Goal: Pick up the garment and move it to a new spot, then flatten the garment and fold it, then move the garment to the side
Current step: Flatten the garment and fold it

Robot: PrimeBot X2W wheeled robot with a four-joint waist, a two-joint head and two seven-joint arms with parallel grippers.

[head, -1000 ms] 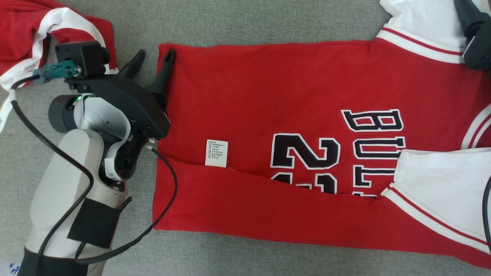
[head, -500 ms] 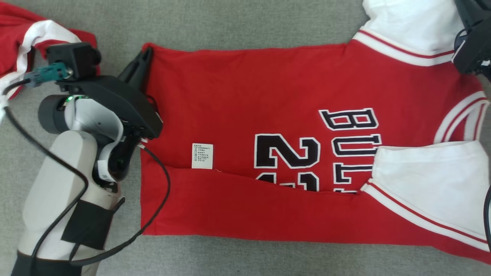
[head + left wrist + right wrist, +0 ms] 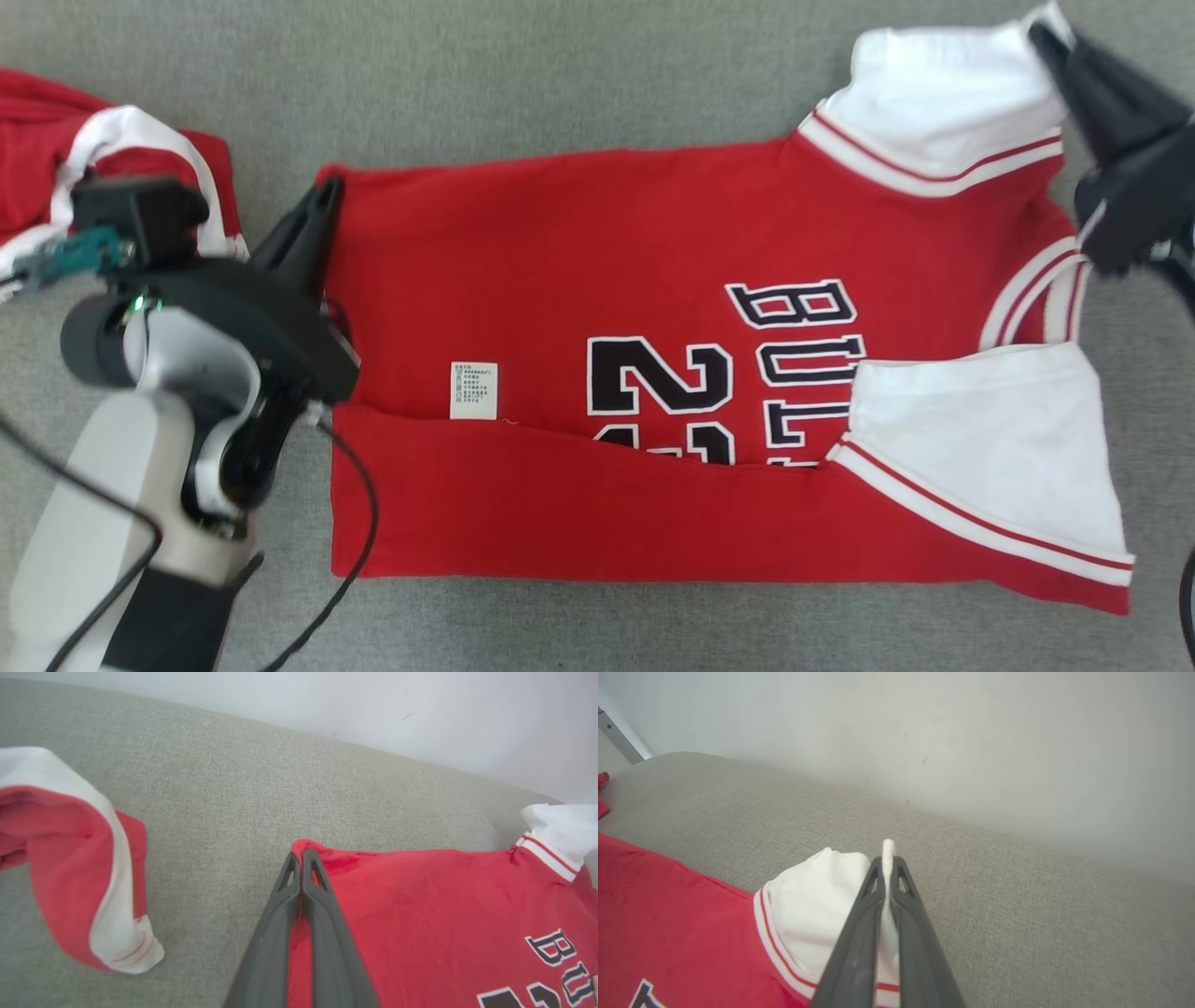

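Observation:
A red jersey (image 3: pixel 579 271) with white sleeves and black lettering lies across the grey surface, its near long edge folded over the print. My left gripper (image 3: pixel 324 191) is shut on the jersey's far left hem corner (image 3: pixel 306 851). My right gripper (image 3: pixel 1046 37) is shut on the far white sleeve (image 3: pixel 934 84), whose edge (image 3: pixel 888 847) pokes out between the fingers. The near white sleeve (image 3: pixel 980 439) rests flat on the folded part. A white care label (image 3: pixel 473 390) shows near the fold line.
A second red and white garment (image 3: pixel 103 168) lies crumpled at the far left, close to my left wrist, and appears again (image 3: pixel 79 868) in the left wrist view. Bare grey fabric surface (image 3: pixel 523 75) stretches beyond the jersey to a pale wall (image 3: pixel 971 742).
The left gripper closed on the hem corner after standing open around it. The right gripper's fingers have come into sight on the far sleeve. The head camera shifted, so the jersey sits lower and more leftward.

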